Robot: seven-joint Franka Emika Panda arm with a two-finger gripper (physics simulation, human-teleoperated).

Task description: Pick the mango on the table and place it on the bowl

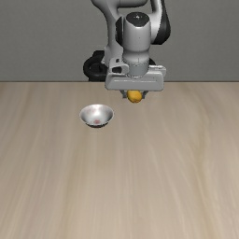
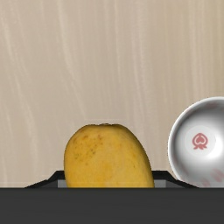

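Under the hand [image 1: 136, 86], near the far edge of the worktop [image 1: 168, 177], sits the mango [image 1: 136, 95], a yellow-orange fruit whose lower part peeks out beneath the grey body of the hand. From the exterior view the hand hangs straight down over it, with the arm rising behind. I cannot tell whether the hand is pinching the mango or merely spread around it, and I cannot tell either whether the fruit rests on the wood or hangs just clear of it.

From the wrist view the mango [image 2: 107, 157] looms close against the hand, rounded, its skin yellow with a mottled orange blush, its long axis upright. Just beside it, apart from it, lies the bowl [image 2: 203, 144], shiny and silver with a small red mark at its centre. Pale wood-grain worktop [image 2: 87, 61] runs beyond both.

From the exterior view the bowl [image 1: 96, 116] stands upright on the worktop toward the exterior view's left of the mango and a little nearer the front, with bare wood between the two
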